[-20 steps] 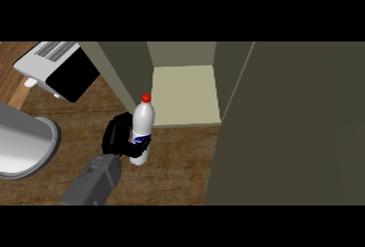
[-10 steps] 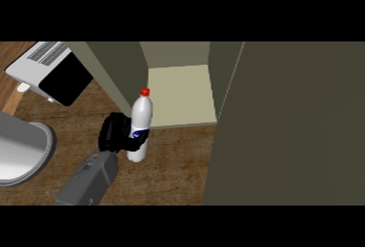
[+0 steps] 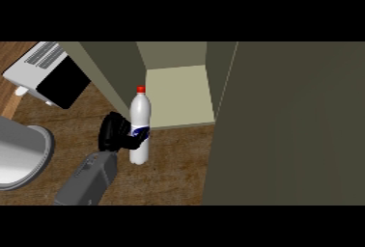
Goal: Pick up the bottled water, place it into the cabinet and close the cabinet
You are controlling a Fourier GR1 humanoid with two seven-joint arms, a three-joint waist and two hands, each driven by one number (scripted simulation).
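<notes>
We see a white appliance (image 3: 46, 72) with a dark side at upper left and a grey round object (image 3: 21, 154) at the left edge. The open cabinet (image 3: 178, 96) shows a pale shelf; its big door (image 3: 292, 125) stands at right. The water bottle (image 3: 140, 125), white with a red cap and blue label, stands upright before the shelf, our left robot hand (image 3: 118, 132) curled round it above the wooden desk (image 3: 171, 164).

Even, dim light; cabinet (image 3: 178, 91) interior brightest (right side murky), no glare.
</notes>
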